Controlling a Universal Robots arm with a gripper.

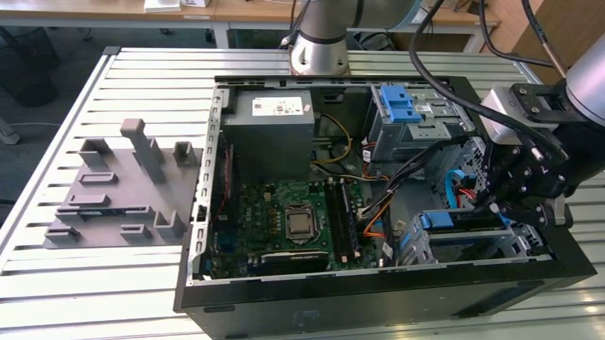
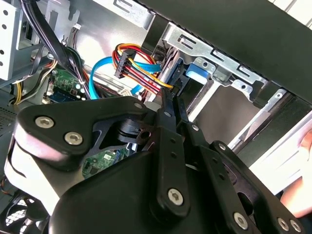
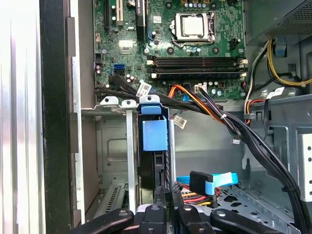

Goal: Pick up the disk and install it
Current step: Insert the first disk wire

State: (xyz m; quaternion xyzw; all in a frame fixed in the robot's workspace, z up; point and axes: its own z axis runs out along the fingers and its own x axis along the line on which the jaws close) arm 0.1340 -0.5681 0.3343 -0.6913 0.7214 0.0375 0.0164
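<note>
Disk sits on edge in its metal bay, just ahead of my gripper. My fingers pinch its near end; it looks nearly pushed home.

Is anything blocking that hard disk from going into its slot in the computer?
Nothing visible does. The disk with its blue rails already stands in the metal bay, on edge, with the end effector right at its end. The cables run beside the bay, not across it.
</note>
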